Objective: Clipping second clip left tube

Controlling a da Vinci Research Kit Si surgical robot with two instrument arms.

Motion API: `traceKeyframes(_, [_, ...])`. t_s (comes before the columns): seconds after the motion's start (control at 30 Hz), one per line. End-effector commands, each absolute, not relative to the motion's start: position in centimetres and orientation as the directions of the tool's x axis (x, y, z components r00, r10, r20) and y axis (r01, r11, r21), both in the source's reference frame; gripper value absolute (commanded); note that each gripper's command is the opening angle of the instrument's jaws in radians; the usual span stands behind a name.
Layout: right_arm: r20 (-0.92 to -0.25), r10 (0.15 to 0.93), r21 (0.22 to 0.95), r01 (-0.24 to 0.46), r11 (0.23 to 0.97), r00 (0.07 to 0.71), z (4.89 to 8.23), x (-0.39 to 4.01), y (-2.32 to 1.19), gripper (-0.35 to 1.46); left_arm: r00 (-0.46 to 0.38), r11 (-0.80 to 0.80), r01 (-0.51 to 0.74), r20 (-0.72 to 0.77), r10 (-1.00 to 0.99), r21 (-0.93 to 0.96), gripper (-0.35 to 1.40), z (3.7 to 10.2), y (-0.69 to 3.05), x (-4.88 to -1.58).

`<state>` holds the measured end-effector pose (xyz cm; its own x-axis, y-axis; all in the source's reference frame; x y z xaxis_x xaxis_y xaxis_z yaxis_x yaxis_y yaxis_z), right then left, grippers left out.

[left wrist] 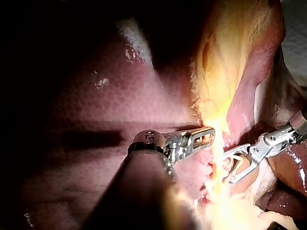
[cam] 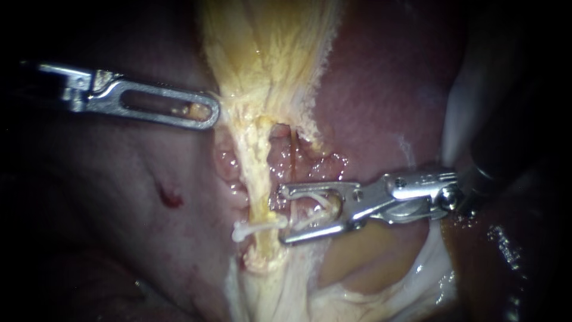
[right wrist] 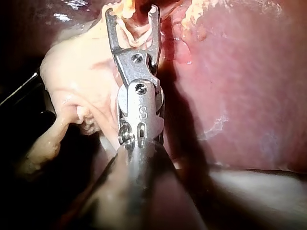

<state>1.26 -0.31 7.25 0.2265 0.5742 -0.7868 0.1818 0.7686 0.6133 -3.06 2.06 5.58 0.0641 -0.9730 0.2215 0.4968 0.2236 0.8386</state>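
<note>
The left tube [cam: 257, 173] is a pale yellow strand running down from the gallbladder [cam: 268, 48]. A white clip [cam: 253, 229] lies across it low down. My right instrument [cam: 283, 214] comes in from the right with its jaws wide apart, a second white clip [cam: 319, 207] held between them. Its tips reach the right edge of the left tube, one above and one below the clip on the tube. A thin reddish right tube [cam: 292, 152] runs down toward its upper jaw. My left instrument [cam: 208, 113] has its slotted jaws shut on yellow tissue at the gallbladder's left edge.
Dark red liver [cam: 381, 89] lies on both sides of the gallbladder, with a small red spot [cam: 170, 197] on the left. Pale glistening tissue [cam: 417, 274] sits below my right instrument. In the right wrist view my right instrument [right wrist: 132, 12] points into pale fatty tissue [right wrist: 81, 86].
</note>
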Motion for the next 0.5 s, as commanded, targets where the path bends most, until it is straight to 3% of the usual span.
traceKeyframes(0.03, [-0.786, 0.576, 0.615, 0.185, 0.766, 0.226, 7.25, 1.28, -0.31, 0.5, 0.064, 0.224, 0.497, 0.222, -0.973, 0.838, -0.35, 5.59, 2.06, -3.07])
traceKeyframes(0.5, [-0.769, 0.609, 0.639, 0.243, 0.73, 0.192, 7.21, 1.63, -0.39, 0.5, 0.063, 0.224, 0.498, 0.222, -0.973, 0.838, -0.35, 5.6, 2.06, -3.08])
